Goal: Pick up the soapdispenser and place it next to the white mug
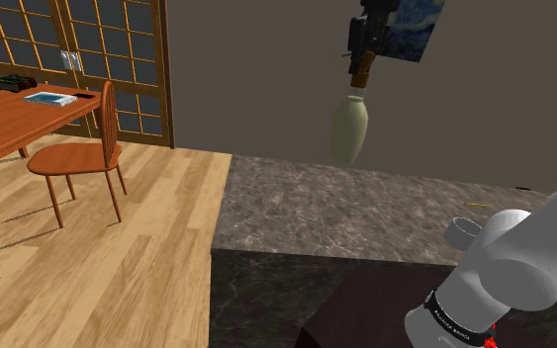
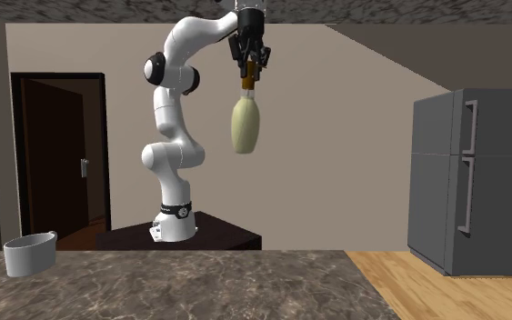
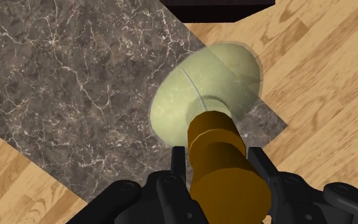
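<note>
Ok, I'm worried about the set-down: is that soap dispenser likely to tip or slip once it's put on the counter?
Probably tippy: the soap dispenser is tall, bulging in the middle and rounded toward its base. It looks rigid, hanging unbent. The gripper clasps just its narrow brown cap, so it may swing or slip.

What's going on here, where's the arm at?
The arm's tool is shut on the brown top of a pale green soap dispenser, which hangs high in the air over the dark marble counter. The pale mug stands on that counter, well apart from the dispenser. The dispenser has not yet been set down beside it.
</note>
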Controlling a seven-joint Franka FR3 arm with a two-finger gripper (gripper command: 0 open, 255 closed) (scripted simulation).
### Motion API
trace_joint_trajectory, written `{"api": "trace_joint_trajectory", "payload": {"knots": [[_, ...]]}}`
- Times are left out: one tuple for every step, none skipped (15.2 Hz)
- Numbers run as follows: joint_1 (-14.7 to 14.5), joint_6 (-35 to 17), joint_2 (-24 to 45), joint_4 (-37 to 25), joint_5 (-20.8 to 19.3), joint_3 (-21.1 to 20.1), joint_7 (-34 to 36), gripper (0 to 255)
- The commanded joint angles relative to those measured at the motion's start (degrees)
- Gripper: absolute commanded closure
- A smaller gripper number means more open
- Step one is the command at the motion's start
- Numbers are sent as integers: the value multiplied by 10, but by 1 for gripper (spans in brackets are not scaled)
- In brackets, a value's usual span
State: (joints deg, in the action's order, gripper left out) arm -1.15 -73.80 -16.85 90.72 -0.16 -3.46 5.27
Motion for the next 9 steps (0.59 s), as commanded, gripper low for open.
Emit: {"api": "trace_joint_trajectory", "payload": {"knots": [[0, 19, 11, -30, 0, -1, 2, 255], [0, 24, 14, -38, -1, -1, 2, 255], [4, 24, 4, -28, -3, 8, -12, 255], [8, 24, -7, -18, -5, 17, -27, 255], [13, 24, -16, -9, -8, 27, -41, 255], [17, 24, -25, 0, -11, 36, -55, 255], [21, 25, -33, 7, -15, 46, -69, 255], [25, 25, -41, 14, -18, 55, -83, 255], [29, 26, -48, 20, -22, 65, -97, 255]]}}
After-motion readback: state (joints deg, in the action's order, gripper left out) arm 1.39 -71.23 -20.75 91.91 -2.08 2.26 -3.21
